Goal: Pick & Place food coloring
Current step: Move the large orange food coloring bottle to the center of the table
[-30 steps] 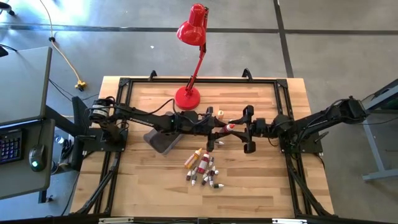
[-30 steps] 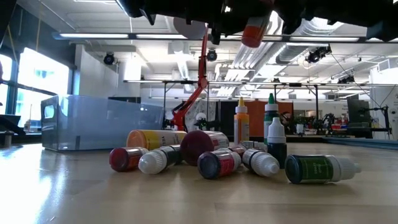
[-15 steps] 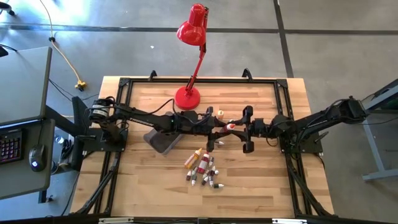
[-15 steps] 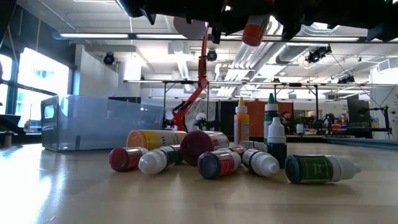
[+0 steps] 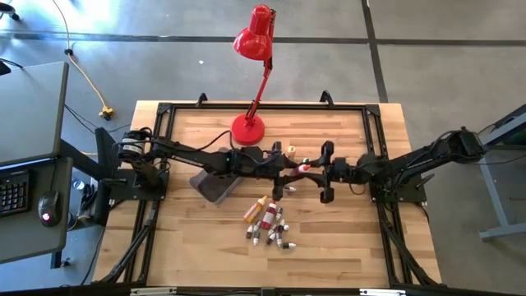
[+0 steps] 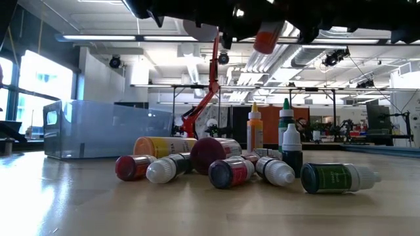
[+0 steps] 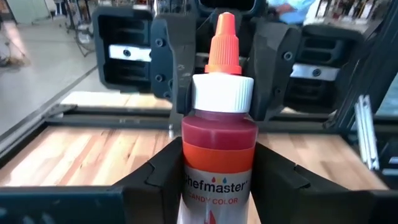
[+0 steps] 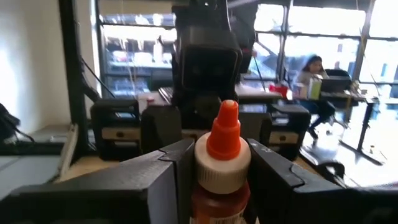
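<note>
A red food coloring bottle (image 5: 303,168) with a white cap and an orange nozzle hangs high over the table's middle. My left gripper (image 5: 285,171) reaches it from the left and my right gripper (image 5: 317,170) from the right, both shut on it. Its red lower end (image 6: 266,38) shows in the low view. Several more food coloring bottles (image 5: 267,224) lie on their sides in a pile nearer the front edge (image 6: 230,169). A few others stand upright behind the pile (image 6: 254,129). My left gripper pinches the bottle's labelled body (image 7: 193,163) between its two fingers, below the white cap. The fingers come level from the table's left. The bottle stands roughly upright, nozzle up, clear of the table. My right gripper has its two fingers against opposite sides of the white cap (image 8: 204,167), above the red body. The fingers come level from the table's right. The bottle stays nozzle up between them, lifted clear.
A grey tub (image 5: 212,187) sits under my left arm, left of the pile; it shows as a clear-walled box (image 6: 98,128) in the low view. A red desk lamp (image 5: 248,127) stands at the table's far middle. Bare wood lies to the front left and right.
Both arms have stayed in place around the bottle. The bottle's lower end has tilted a little in the low view.
</note>
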`<move>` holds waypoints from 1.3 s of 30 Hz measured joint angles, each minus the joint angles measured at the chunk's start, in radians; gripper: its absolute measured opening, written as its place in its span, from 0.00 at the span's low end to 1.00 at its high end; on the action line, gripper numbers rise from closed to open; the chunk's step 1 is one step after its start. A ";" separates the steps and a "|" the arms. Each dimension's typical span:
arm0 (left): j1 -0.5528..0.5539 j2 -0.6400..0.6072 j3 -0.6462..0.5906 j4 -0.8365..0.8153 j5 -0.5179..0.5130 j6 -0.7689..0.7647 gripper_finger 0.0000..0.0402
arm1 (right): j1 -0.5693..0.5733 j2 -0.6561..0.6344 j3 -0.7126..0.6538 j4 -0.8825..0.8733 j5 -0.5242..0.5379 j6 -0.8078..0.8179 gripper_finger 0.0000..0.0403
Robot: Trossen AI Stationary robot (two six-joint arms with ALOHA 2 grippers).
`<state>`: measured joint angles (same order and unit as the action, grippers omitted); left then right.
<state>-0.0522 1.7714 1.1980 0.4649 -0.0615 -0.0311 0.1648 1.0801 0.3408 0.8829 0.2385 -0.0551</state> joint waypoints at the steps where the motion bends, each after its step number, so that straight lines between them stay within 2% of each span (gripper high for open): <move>1: 0.000 0.000 0.000 -0.019 -0.001 0.000 0.39 | 0.003 0.000 0.000 -0.019 0.013 0.000 0.28; 7: -0.001 0.000 0.000 -0.126 -0.026 -0.007 0.49 | 0.045 0.001 -0.001 -0.123 0.057 0.055 0.28; 13: -0.001 0.000 0.000 -0.140 0.004 -0.007 0.56 | 0.098 0.000 -0.002 -0.236 0.182 0.085 0.28; 18: -0.001 -0.009 0.000 -0.186 0.003 -0.002 0.58 | 0.146 -0.001 -0.002 -0.365 0.227 0.207 0.28; 27: 0.000 -0.012 0.000 -0.185 0.003 0.000 0.58 | 0.186 -0.001 -0.002 -0.696 0.460 0.439 0.28; 35: 0.000 -0.011 0.000 -0.184 0.001 0.000 0.58 | 0.129 -0.001 -0.032 -0.719 0.468 0.445 0.30; 39: 0.000 -0.011 0.000 -0.184 0.001 0.000 0.58 | 0.102 -0.001 -0.100 -0.697 0.471 0.522 0.29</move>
<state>-0.0525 1.7599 1.1984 0.2810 -0.0605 -0.0315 0.2671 1.0790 0.2407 0.1855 0.7092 0.4665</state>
